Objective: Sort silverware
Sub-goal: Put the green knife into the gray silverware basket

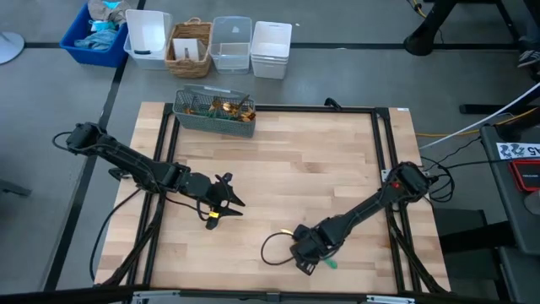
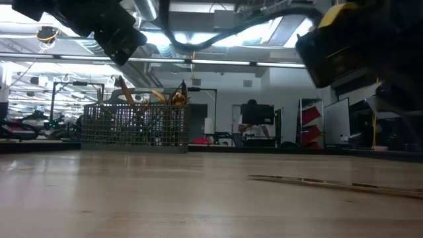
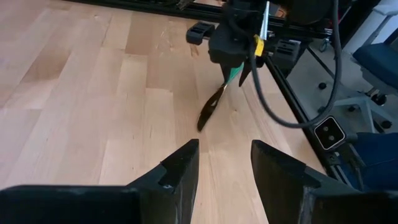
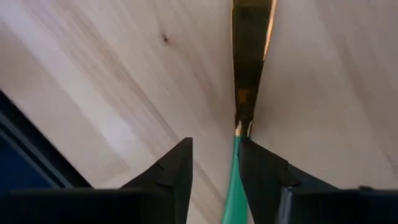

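A knife with a gold blade and a teal handle lies flat on the table near its near edge, seen in the low view as a thin strip. My right gripper is low over it, narrowly open, one finger on each side of the handle. The handle's free end sticks out behind the right gripper. My left gripper hovers open over the table's left middle, pointing toward the knife blade. A grey wire basket at the far edge holds more gold silverware. My right gripper comes at the knife from above, pointing down, its fingers across the teal handle just behind the blade. The handle lies close against one finger, while a gap shows at the other. Whether a finger touches it, I cannot tell. The knife rests on the table.
Beyond the far edge stand a blue bin, white and clear bins and a wicker basket. A black cable loop lies beside the right gripper. Black frame rails run along the table's edges. Bare wood lies between the arms.
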`<action>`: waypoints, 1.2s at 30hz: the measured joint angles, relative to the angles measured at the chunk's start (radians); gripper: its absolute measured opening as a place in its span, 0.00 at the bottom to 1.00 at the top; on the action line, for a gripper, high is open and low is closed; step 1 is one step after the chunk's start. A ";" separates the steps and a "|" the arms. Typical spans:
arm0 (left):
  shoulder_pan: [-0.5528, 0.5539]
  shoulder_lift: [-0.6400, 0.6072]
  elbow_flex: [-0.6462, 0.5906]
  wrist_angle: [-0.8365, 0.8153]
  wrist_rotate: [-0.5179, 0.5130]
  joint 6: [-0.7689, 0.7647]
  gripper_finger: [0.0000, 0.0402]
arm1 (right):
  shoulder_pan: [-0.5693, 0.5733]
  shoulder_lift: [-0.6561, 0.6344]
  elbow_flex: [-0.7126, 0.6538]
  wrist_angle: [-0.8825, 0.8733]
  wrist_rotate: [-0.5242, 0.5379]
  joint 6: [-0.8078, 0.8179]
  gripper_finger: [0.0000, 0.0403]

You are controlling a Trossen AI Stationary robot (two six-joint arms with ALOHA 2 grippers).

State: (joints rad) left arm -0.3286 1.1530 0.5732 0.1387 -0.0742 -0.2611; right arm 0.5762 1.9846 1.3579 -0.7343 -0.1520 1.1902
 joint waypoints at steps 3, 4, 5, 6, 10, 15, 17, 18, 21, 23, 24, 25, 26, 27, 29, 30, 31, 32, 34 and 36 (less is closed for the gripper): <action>0.000 0.000 0.000 0.000 0.000 -0.001 0.35 | -0.019 0.000 0.000 0.000 -0.032 -0.046 0.33; 0.000 0.000 0.000 0.000 0.000 -0.001 0.35 | -0.024 0.000 0.000 0.000 -0.030 -0.050 0.34; 0.000 0.000 0.000 0.000 0.000 0.000 0.35 | -0.028 0.000 0.000 0.000 -0.025 -0.051 0.34; 0.000 0.000 0.000 0.000 0.000 0.000 0.35 | -0.030 -0.001 0.000 0.000 -0.025 -0.051 0.34; 0.000 0.000 0.000 0.000 0.000 0.000 0.35 | -0.035 -0.001 0.000 0.000 -0.025 -0.055 0.33; 0.000 0.000 0.000 0.000 0.000 0.000 0.35 | -0.033 -0.001 0.000 -0.001 0.041 -0.077 0.33; 0.000 0.000 0.000 0.000 0.000 0.000 0.35 | -0.033 -0.001 0.000 -0.001 0.064 -0.077 0.33; 0.000 0.000 0.000 0.000 0.000 0.000 0.35 | -0.033 -0.001 0.000 -0.001 0.067 -0.077 0.33; 0.000 0.000 0.000 0.000 0.000 0.000 0.35 | -0.032 0.000 0.000 -0.001 0.073 -0.077 0.33; 0.000 0.000 0.000 0.000 0.000 0.000 0.35 | -0.031 0.009 0.002 -0.001 0.072 -0.076 0.33; 0.000 0.001 0.000 0.000 0.000 0.000 0.35 | -0.027 0.014 0.002 -0.006 0.072 -0.074 0.33; 0.000 0.001 0.000 -0.001 0.000 0.000 0.35 | -0.025 0.022 0.002 -0.004 0.070 -0.073 0.33; 0.000 0.001 0.000 -0.002 0.000 0.000 0.35 | -0.024 0.026 0.002 0.001 0.069 -0.073 0.33; 0.000 0.001 -0.001 -0.002 0.000 0.000 0.35 | -0.022 0.027 0.002 -0.002 0.069 -0.073 0.33; 0.000 0.001 -0.001 -0.001 0.000 0.000 0.35 | -0.018 0.027 0.002 -0.003 0.067 -0.073 0.33; 0.000 0.001 -0.001 -0.003 0.000 0.000 0.35 | -0.017 0.027 0.002 -0.005 0.072 -0.073 0.33; 0.000 0.001 -0.001 -0.005 0.000 0.000 0.35 | -0.014 0.027 0.002 -0.008 0.074 -0.073 0.33; 0.000 0.001 -0.001 -0.001 0.000 0.000 0.35 | -0.013 0.027 0.002 -0.010 0.078 -0.073 0.33; 0.000 0.001 -0.001 0.000 0.000 0.000 0.35 | -0.013 0.027 0.002 -0.021 0.078 -0.073 0.33; 0.000 0.001 -0.001 -0.001 0.000 0.000 0.35 | -0.013 0.036 0.005 -0.022 0.072 -0.071 0.33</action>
State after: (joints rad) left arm -0.3286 1.1542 0.5720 0.1381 -0.0742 -0.2611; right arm 0.5632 2.0211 1.3628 -0.7560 -0.0798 1.1188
